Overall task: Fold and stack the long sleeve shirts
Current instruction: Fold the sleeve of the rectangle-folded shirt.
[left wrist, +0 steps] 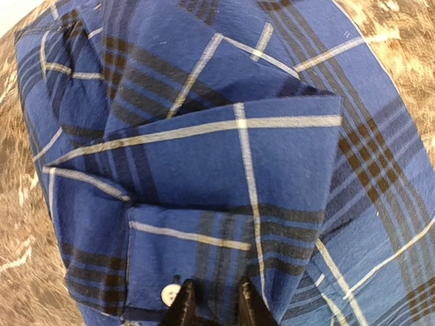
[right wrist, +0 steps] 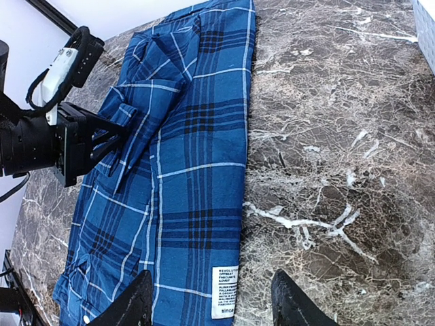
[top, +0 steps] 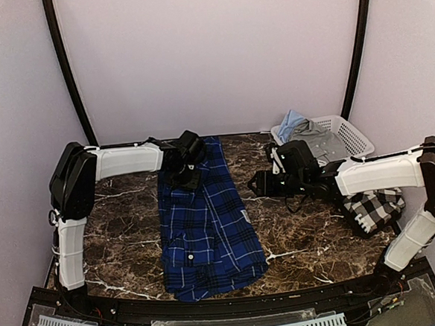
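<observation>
The royal blue plaid shirt [top: 207,231] lies lengthwise on the marble table [top: 305,239], partly folded, with a sleeve doubled over its top. My left gripper [top: 184,173] is down on that sleeve. In the left wrist view its fingertips are still apart at the buttoned cuff [left wrist: 204,251], so the left gripper [left wrist: 216,302] is closing but not yet shut on cloth. My right gripper [right wrist: 214,302] hovers part open above bare marble to the right of the blue shirt. The black-and-white check shirt [top: 374,208] lies crumpled at the table's right side, partly under the right arm.
A white laundry basket [top: 350,135] stands at the back right with grey and light blue garments in it. Bare marble shows to the left [top: 124,222] and right of the blue shirt. The table's front rail runs along the near edge.
</observation>
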You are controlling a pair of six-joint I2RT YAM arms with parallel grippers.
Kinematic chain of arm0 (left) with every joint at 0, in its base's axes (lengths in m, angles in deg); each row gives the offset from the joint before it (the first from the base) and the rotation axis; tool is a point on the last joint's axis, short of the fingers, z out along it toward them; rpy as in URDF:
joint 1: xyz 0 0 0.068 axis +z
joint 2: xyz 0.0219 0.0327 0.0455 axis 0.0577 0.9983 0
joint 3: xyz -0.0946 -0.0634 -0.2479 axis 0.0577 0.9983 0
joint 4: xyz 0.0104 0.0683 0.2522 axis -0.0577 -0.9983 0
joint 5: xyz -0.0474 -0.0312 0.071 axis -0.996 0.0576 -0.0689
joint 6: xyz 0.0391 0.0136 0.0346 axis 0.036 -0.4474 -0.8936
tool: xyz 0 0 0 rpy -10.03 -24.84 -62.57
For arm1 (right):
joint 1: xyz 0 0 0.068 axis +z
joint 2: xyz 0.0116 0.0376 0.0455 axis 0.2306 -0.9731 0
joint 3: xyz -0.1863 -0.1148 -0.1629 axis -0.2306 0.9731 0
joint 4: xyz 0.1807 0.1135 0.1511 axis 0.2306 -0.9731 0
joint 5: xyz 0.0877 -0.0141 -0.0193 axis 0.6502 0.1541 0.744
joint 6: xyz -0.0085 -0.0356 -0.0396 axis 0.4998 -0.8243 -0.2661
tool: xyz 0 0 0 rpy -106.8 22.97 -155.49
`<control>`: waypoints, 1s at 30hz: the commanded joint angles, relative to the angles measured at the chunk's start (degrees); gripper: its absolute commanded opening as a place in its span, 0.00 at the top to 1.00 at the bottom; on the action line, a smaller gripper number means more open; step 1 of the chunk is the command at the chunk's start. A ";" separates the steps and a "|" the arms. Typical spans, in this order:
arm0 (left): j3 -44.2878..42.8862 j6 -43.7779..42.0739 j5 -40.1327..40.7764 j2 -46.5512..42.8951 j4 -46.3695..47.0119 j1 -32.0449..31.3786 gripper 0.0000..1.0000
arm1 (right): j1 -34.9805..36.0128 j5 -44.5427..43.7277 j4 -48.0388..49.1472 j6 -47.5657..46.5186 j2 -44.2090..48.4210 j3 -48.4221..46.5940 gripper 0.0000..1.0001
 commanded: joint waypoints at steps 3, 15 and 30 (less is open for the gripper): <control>-1.00 -0.58 -0.04 -1.71 -1.37 0.15 0.88 | 0.25 -0.23 0.93 0.57 0.66 0.51 0.44; -1.55 -1.49 -2.81 -4.75 -2.70 -0.07 1.00 | 0.30 -0.70 0.97 0.61 0.79 0.69 0.44; 3.75 -7.30 -31.86 -14.92 0.16 -4.42 1.00 | -0.88 -6.10 -2.88 1.04 2.92 -0.26 0.44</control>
